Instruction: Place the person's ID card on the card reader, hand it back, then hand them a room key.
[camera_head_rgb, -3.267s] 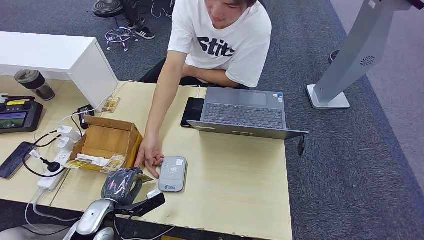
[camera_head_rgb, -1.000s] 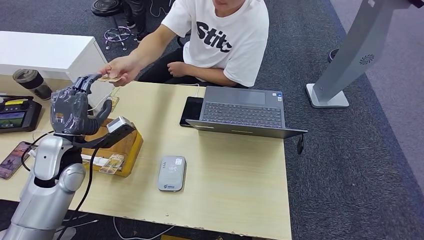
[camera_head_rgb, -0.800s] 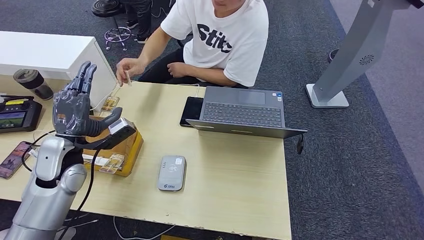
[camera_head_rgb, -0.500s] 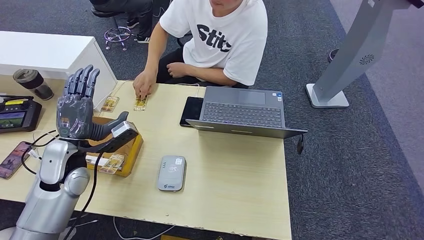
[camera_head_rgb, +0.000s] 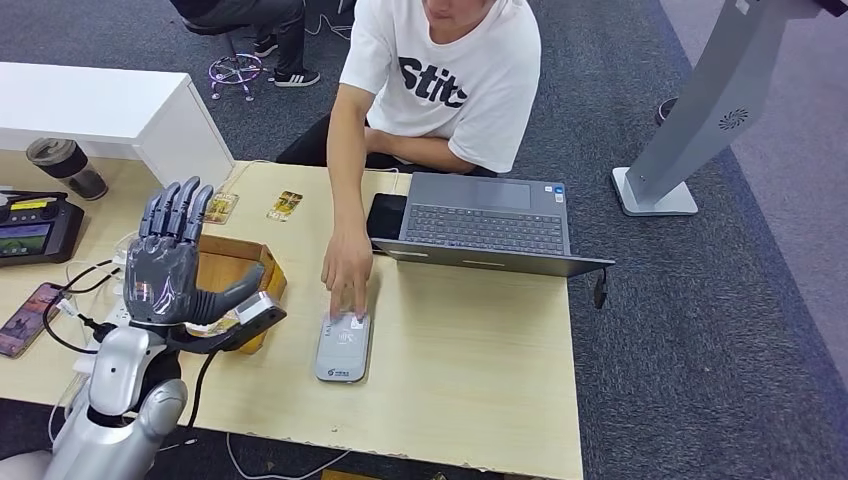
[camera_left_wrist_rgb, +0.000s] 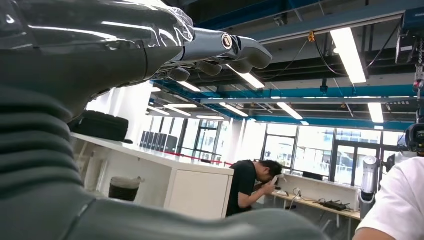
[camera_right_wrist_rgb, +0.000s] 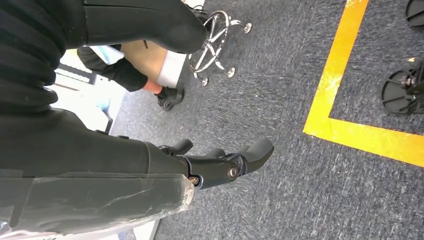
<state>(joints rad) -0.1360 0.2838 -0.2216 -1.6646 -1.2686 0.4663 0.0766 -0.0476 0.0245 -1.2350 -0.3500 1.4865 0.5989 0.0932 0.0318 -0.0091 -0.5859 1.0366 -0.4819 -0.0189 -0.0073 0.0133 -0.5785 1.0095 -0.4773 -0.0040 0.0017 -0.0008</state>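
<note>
My left hand (camera_head_rgb: 172, 262) is raised above the table's near left, upright with fingers spread, holding nothing; its straight fingers (camera_left_wrist_rgb: 220, 47) point up in the left wrist view. Behind it stands the open wooden box (camera_head_rgb: 228, 268). The grey card reader (camera_head_rgb: 343, 355) lies near the front edge. The person's hand (camera_head_rgb: 348, 272) rests its fingertips on the reader's far end. A gold card (camera_head_rgb: 285, 204) lies at the table's back, and a second one (camera_head_rgb: 221, 207) to its left. My right hand (camera_right_wrist_rgb: 220, 167) hangs over the carpet, fingers loosely bent, holding nothing.
An open laptop (camera_head_rgb: 487, 225) and a black phone (camera_head_rgb: 384, 215) sit at the back right of the table. A controller (camera_head_rgb: 35, 228), a cup (camera_head_rgb: 62, 165), cables and another phone (camera_head_rgb: 25, 318) crowd the left. A white cabinet (camera_head_rgb: 110, 105) stands behind, and a grey stand (camera_head_rgb: 700, 110) at the far right.
The person took the card from my left hand, laid it at the table's back, then reached to the reader. My left hand rose and opened.
</note>
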